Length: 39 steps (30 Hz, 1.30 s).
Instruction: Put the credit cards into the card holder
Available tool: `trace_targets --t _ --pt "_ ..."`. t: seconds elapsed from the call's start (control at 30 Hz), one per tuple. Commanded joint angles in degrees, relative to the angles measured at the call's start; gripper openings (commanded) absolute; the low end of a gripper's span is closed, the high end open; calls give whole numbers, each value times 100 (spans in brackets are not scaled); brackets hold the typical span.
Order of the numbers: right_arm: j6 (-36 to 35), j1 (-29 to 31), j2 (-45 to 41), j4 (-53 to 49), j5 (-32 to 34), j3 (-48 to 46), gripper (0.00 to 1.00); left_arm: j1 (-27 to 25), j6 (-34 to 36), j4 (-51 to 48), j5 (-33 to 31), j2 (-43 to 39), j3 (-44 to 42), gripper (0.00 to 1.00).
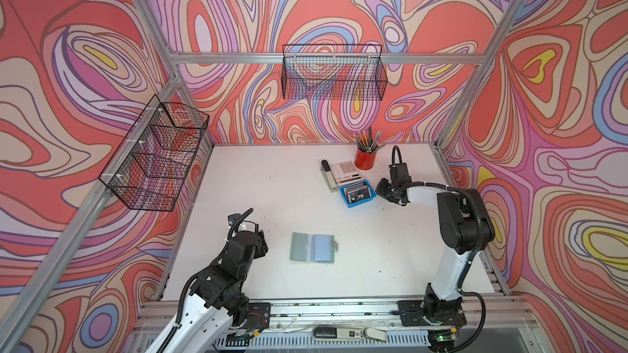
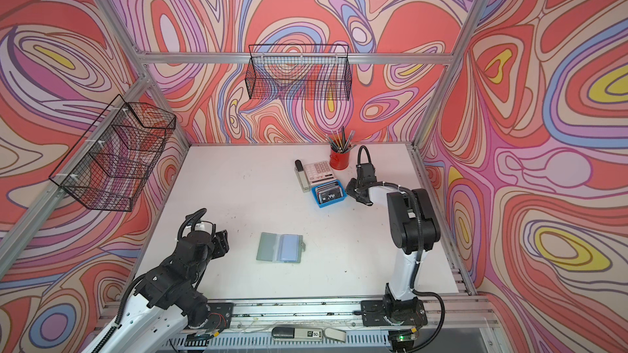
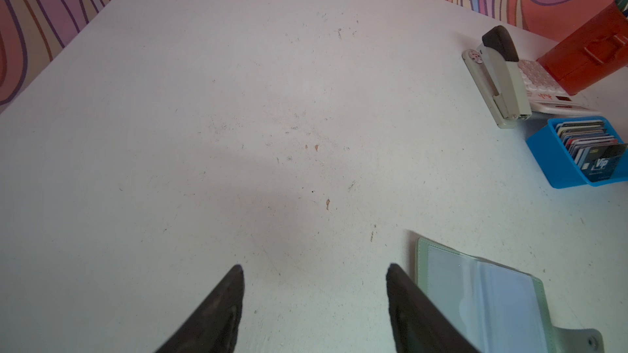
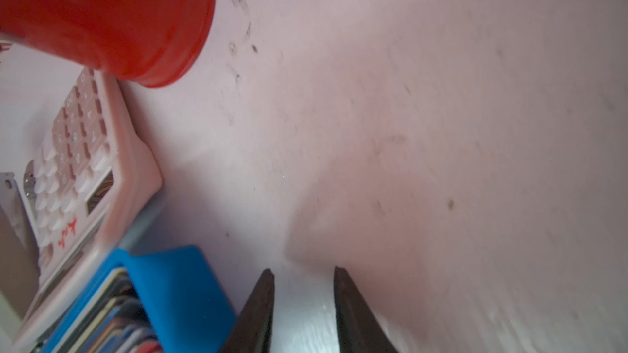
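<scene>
The white table (image 1: 258, 191) carries everything. The card holder (image 1: 313, 247) lies open and flat at lower centre in both top views, clear sleeves facing up and snap tab on its right. The blue tray (image 1: 353, 203) sits right of centre, just below the calculator (image 1: 345, 168) and stapler (image 1: 328, 175), with the red pencil cup (image 1: 366, 160) above them. The credit cards (image 1: 355, 187) stand on edge in the tray, tightly packed, with the dark Vip card (image 1: 360, 195) at the near end. None is in the holder yet.

The right gripper (image 4: 304, 270) sits low, just right of the tray, its fingers a narrow gap apart with nothing between them. The left gripper (image 3: 314, 266) hangs just left of the holder, fingers spread wide and empty.

The step looks like fetching a first card. It would go best from above the tray: fingers set across one card's thickness, taking an end card by its top edge and lifting straight up. The tray looks light and may slide or tip. The left gripper seems well placed to pin the holder's cover.
</scene>
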Motion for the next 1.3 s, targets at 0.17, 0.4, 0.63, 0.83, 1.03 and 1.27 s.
trace_targets --t 0.17,0.4,0.63,0.83,1.03,1.27 --pt "270 343 -680 447 -336 -1006 31 25 -100 -136 -17 -8 -30 68" --pt "326 726 -1265 328 -71 -1252 30 25 -112 -158 -19 -28 -30 68" --pt "208 309 -1594 -219 691 -714 34 25 -106 -162 -7 -25 -30 68" --pt "36 110 -580 22 78 134 28 25 -106 -171 -16 -61 -41 68" --pt "68 122 171 23 -260 670 17 18 -108 -163 -15 -53 -39 68" --pt "308 232 -101 455 -669 83 15 25 -109 -162 -16 -45 -39 69"
